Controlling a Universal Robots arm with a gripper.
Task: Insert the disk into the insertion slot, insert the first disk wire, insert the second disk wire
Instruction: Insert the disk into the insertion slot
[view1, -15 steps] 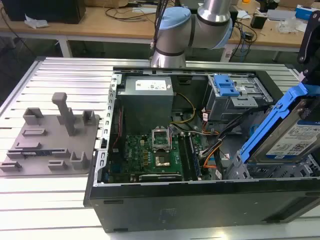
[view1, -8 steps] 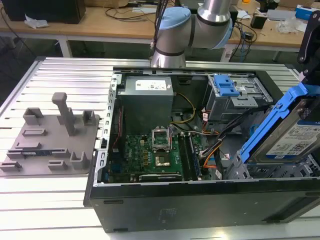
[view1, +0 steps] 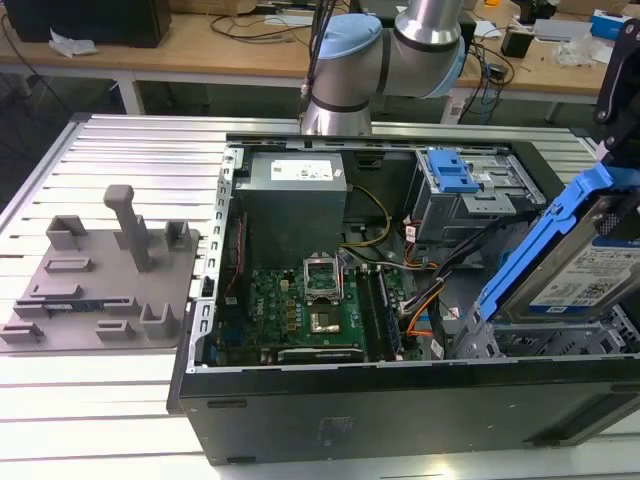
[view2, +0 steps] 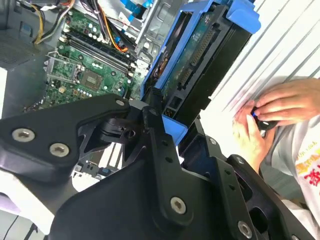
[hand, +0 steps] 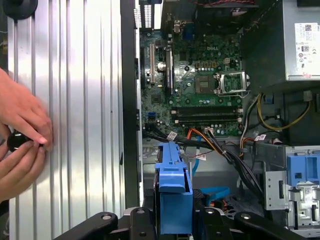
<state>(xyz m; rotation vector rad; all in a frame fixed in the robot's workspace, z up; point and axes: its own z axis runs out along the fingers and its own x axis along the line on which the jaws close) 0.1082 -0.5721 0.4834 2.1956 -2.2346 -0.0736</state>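
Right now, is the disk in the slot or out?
Out. In the exterior view the disk is tilted above the open case; the second wrist view shows the gripper shut on its blue frame.

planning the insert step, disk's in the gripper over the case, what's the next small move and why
Probably ease the disk down a little while levelling it. The gripper is shut on its blue frame, and in the exterior view the disk hangs tilted above the grey cage at that view's right, not yet inserted.

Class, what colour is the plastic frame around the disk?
Bright blue; the disk frame shows best in the exterior view.
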